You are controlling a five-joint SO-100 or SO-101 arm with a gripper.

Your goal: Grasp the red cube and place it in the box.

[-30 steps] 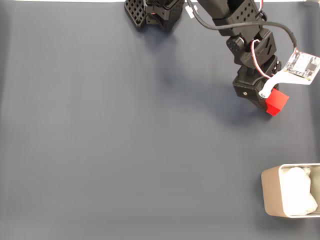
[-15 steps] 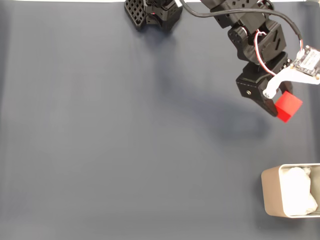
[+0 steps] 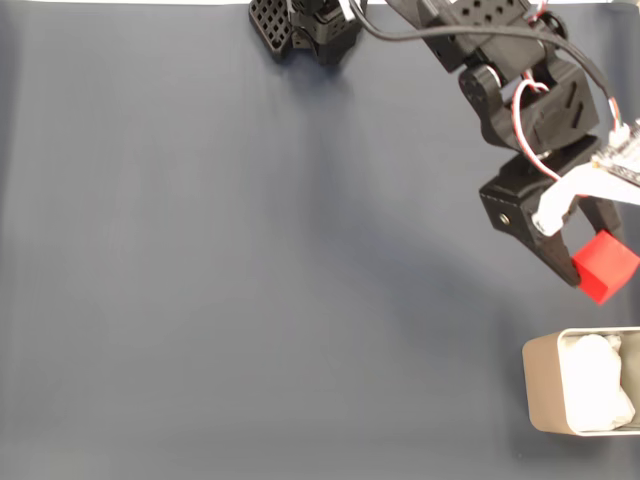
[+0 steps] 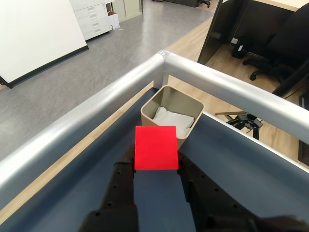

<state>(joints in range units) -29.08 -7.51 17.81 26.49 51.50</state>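
The small red cube (image 3: 605,266) hangs above the dark blue table at the right of the fixed view, held by my black gripper (image 3: 592,262), which is shut on it. The beige box (image 3: 540,395) with white padding inside sits below it at the lower right corner. In the wrist view the red cube (image 4: 155,148) is clamped between the two black fingers (image 4: 123,181), and the box (image 4: 170,101) stands just beyond it at the table's corner.
The arm's black base (image 3: 300,25) stands at the top edge of the fixed view. A silver metal rail (image 4: 231,87) borders the table in the wrist view, with floor and office chairs beyond it.
The arm has carried the red cube down and to the right in the fixed view, closer to the box. The grip on the cube stays the same.
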